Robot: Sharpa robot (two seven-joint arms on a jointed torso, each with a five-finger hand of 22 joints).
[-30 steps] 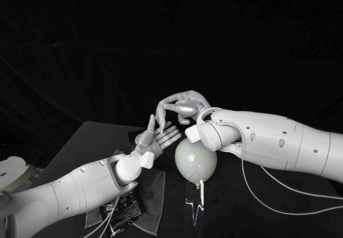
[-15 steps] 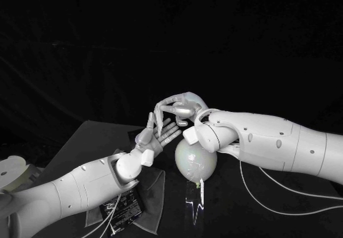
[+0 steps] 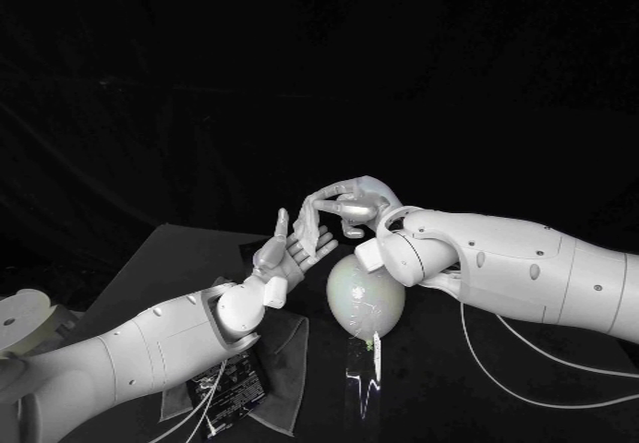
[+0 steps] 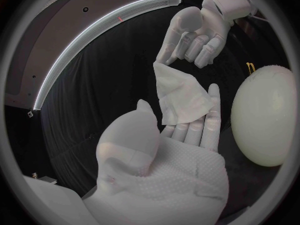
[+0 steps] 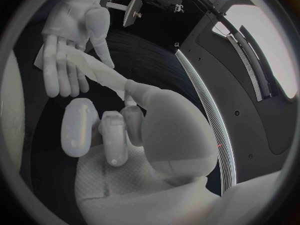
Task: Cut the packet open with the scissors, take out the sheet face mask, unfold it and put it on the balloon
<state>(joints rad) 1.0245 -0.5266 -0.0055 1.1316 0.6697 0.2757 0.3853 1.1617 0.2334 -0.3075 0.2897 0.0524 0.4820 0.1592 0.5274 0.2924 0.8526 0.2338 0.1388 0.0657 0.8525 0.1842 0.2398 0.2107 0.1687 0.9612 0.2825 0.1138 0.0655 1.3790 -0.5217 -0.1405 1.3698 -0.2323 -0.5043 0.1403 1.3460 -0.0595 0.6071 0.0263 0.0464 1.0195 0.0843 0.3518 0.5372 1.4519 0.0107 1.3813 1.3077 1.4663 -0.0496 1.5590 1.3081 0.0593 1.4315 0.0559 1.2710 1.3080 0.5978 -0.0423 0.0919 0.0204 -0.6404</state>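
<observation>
- The right hand (image 3: 349, 201) is pinching one end of the folded sheet face mask (image 4: 181, 97) between its fingers.
- The left hand (image 3: 286, 258) is lying open, fingers straight, touching it.
- The balloon (image 3: 364, 300) is sitting on the desk (image 3: 174, 249) under the right wrist.
- The packet (image 3: 240, 383) is lying near the desk's front edge.

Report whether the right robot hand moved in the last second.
Yes: the silver right robot hand has shifted slightly rightward in the head view, down toward the pale oval balloon.
</observation>
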